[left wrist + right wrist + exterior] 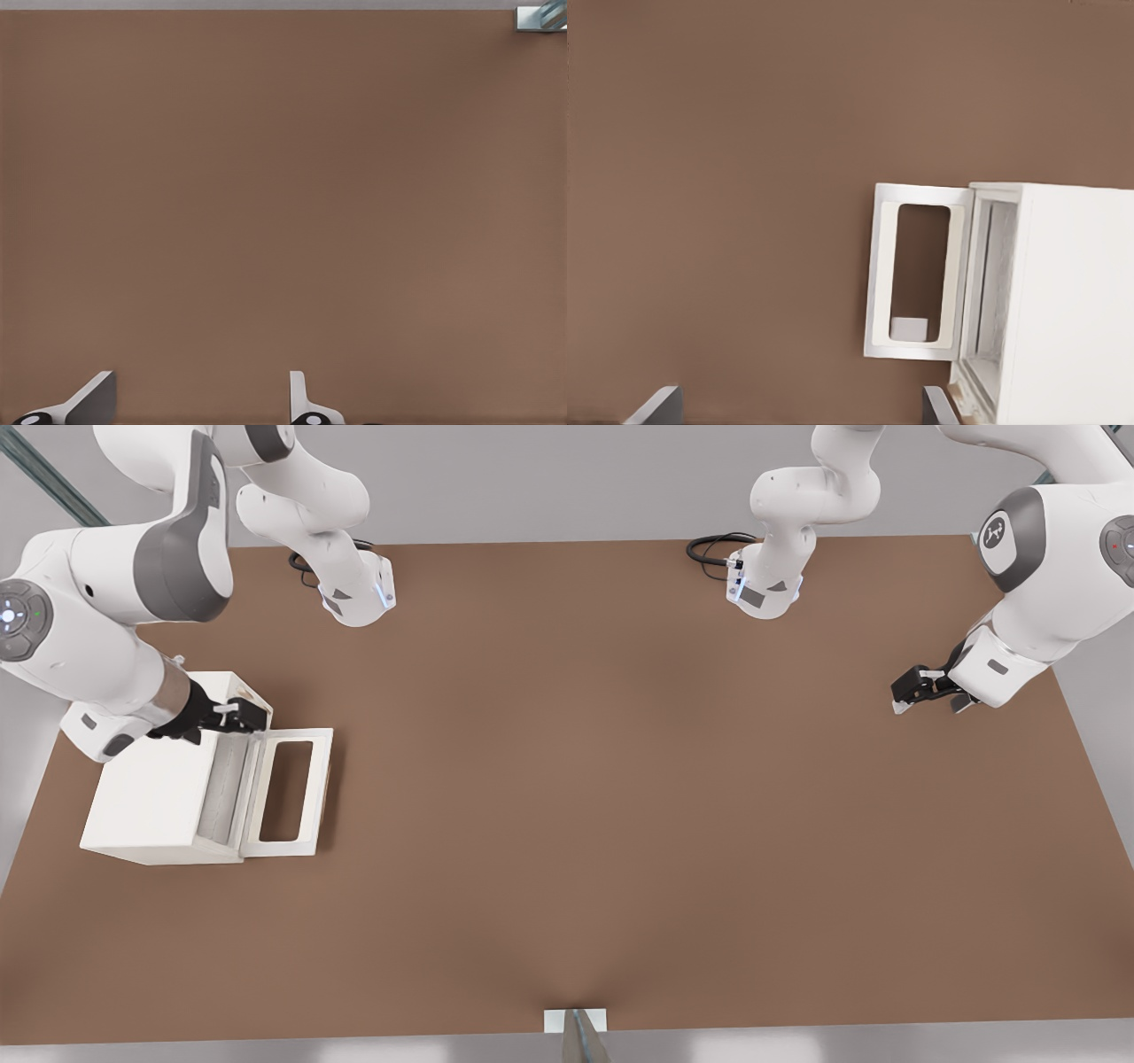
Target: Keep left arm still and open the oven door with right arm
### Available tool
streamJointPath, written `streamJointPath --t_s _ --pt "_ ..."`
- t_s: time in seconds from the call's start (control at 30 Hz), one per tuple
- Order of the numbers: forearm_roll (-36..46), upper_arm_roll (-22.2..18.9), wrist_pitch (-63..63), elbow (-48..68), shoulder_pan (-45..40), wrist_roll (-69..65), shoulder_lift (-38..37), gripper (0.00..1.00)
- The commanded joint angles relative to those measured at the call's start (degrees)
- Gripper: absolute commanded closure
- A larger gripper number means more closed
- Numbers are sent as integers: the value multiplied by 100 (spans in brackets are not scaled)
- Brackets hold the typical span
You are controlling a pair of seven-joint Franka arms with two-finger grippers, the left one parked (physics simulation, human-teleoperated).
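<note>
The small white box oven (151, 797) stands on the brown table at the front view's left. Its oven door (322, 788) is swung fully down and lies flat on the table in front of the open cavity, with the table showing through its window. The door's tan handle does not show. My right arm (106, 593) reaches in from the front view's left, and its gripper (248, 716) hovers at the oven's upper front corner, just above the door's hinge side. In the right wrist view the gripper (797, 407) is open and holds nothing, with the door (881, 274) and oven body (1072, 310) beyond it.
The parked arm (1028, 576) hangs over the table's edge on the front view's right, its gripper (921, 689) high over the surface. Two arm bases (359, 593) (762, 584) stand along the far edge. A small white bracket (576, 1020) sits at the near edge.
</note>
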Motion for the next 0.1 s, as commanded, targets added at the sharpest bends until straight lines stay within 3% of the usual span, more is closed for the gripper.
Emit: streamJointPath --t_s 0.0,0.07 --pt "0 -2 -78 3 -13 -1258 -4 0" --pt "8 -2 -78 3 -13 -1258 -4 0"
